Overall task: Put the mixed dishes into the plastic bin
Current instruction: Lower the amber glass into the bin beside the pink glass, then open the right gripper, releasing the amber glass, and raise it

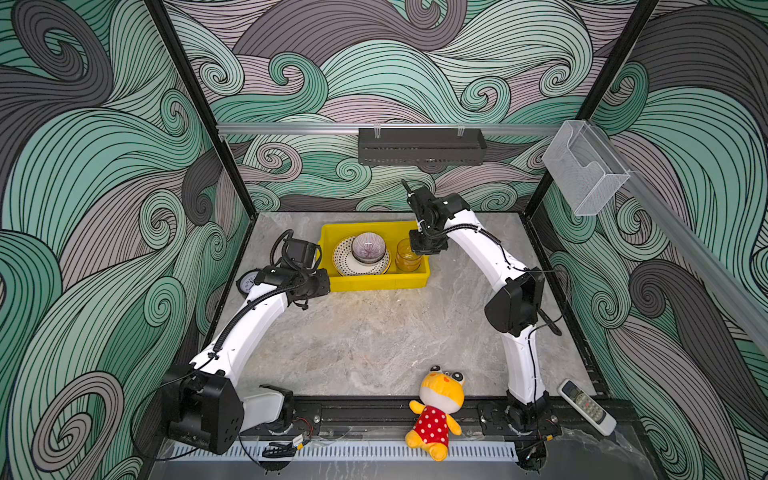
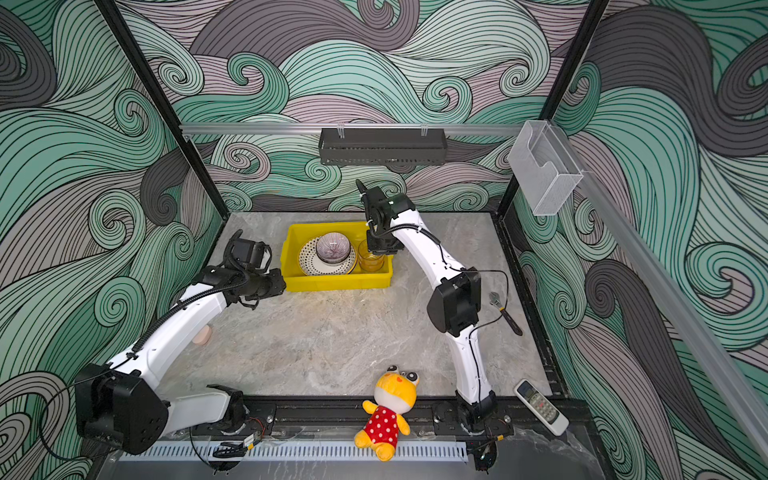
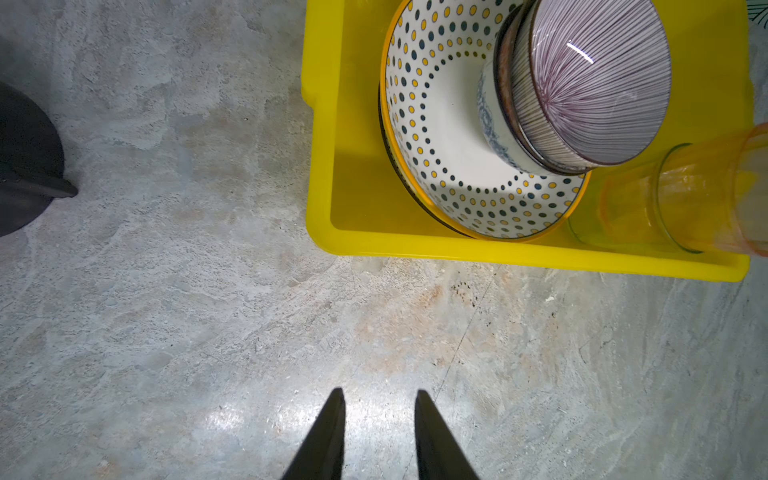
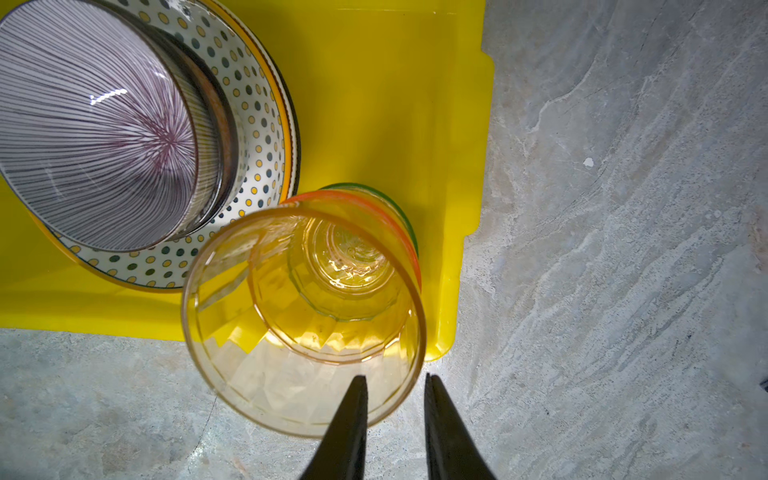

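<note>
In both top views the yellow bin (image 1: 374, 283) sits far back on the tabletop (image 1: 374, 340). It holds a dotted plate (image 1: 341, 259), a lilac bowl (image 1: 368, 247) on the plate, and an amber cup (image 1: 407, 259) beside them. Markings on the clock (image 1: 247, 283) and the remote (image 1: 586, 407) are too small to read.

In the left wrist view, the left gripper (image 3: 380, 390) hangs over bare tabletop just outside the bin, jaws apart and empty.

In the right wrist view, the right gripper (image 4: 395, 376) has its jaws slightly apart astride the amber cup's rim, not pinching it. The cup stands nested in other cups in the bin's corner.
</note>
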{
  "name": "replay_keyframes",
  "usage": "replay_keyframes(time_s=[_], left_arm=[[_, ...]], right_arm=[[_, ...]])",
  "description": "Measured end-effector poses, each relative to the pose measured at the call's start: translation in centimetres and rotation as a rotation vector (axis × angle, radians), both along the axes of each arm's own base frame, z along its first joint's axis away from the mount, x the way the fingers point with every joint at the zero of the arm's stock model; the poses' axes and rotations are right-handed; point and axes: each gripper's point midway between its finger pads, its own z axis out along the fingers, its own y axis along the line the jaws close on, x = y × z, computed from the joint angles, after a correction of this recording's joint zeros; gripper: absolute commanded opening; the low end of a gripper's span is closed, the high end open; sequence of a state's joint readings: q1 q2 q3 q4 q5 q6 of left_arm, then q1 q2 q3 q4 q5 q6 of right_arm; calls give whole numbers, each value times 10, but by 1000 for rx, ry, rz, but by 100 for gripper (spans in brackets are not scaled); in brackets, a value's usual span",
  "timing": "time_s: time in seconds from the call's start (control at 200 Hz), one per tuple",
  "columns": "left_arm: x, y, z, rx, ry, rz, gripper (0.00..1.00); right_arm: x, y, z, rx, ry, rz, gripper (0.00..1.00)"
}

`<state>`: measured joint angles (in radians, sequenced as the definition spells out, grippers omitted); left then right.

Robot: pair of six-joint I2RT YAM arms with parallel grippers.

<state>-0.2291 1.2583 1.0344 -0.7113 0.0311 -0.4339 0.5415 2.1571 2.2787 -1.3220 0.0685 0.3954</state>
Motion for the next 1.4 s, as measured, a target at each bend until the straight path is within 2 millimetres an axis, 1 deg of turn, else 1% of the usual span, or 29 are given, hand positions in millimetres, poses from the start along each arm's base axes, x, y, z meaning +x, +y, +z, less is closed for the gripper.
replay_keyframes(time_s=[0.21, 0.34, 0.676, 0.866, 1.011, 1.136, 1.226, 1.402], left_arm=[[-2, 0, 6, -6, -17, -1, 32], [-2, 0, 10, -9, -30, -1, 32], [-4, 1, 24, -20, -80, -1, 32], [-3, 1, 34, -27, -133, 2, 31], [-4, 5, 29, -14, -161, 7, 32], [-4, 9, 19, 5, -168, 14, 32], [-3, 12, 15, 20, -184, 24, 31], [-1, 18, 16, 36, -230, 44, 31]], right_arm=[[-11, -8, 29, 10, -67, 1, 31], [-21, -15, 38, 17, -97, -1, 34], [-40, -31, 33, 23, -153, 2, 40], [-51, -41, 32, 38, -206, 3, 46], [-55, -51, 29, 61, -246, -10, 52], [-54, -63, 26, 94, -285, -40, 57], [-54, -71, 24, 119, -322, -60, 60], [-55, -83, 25, 158, -396, -85, 63]])
